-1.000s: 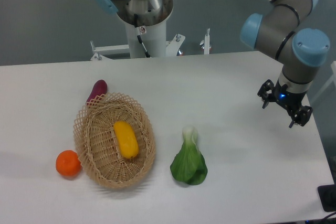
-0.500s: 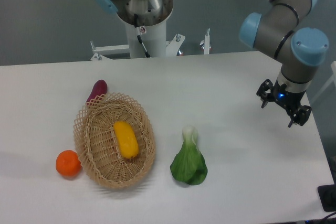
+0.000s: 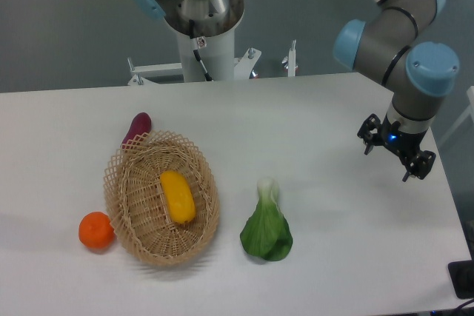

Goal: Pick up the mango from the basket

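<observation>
My gripper (image 3: 390,157) hangs over the right side of the table (image 3: 318,116), near the right edge, well apart from all the produce. Fingers spread wide, nothing between them: released, holding nothing. A small blue light shows on the wrist just above the fingers.

Mango (image 3: 178,197): lies inside the basket (image 3: 118,175), roughly at its centre, long axis running along the basket's length. Yellow, fully visible, nothing on top of it. It rests on the woven floor, clear of the lattice rim on all sides.

Basket: oval wicker, on the left half of the table, long axis running roughly from top to bottom. Mango is the only item in it.

Around the basket:
- Orange (image 3: 96,230) on the table just beside the basket's lower-left rim; touching or a hair apart, I cannot tell which.
- Eggplant (image 3: 137,129) at the basket's upper-left side, dark purple, its near end against or slightly tucked behind the rim.
- Bok choy (image 3: 266,226) on the table to the right of the basket, near it but apart; white stem end pointing away from the camera, green leaves toward the camera.

My arm comes in from the upper right corner, with grey links and blue joint caps. The pedestal (image 3: 198,27) stands behind the table's far edge, at upper centre.

The gripper is on the opposite side of the table from the mango, with the bok choy lying between them.
</observation>
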{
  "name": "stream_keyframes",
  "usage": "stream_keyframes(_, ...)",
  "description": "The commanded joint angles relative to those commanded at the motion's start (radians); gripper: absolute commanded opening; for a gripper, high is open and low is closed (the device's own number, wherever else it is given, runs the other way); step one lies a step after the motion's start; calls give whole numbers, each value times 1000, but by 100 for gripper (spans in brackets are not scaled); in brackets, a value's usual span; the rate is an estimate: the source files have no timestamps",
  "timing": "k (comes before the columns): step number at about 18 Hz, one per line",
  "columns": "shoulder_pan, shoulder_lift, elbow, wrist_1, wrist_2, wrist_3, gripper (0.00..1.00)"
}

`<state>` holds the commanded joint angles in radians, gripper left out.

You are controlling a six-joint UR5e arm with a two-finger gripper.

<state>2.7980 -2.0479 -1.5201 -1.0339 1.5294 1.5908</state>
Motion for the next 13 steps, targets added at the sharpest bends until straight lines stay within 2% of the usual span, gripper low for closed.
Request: stream_keyframes(13,-158,-18,3,-9,-6,-426,100)
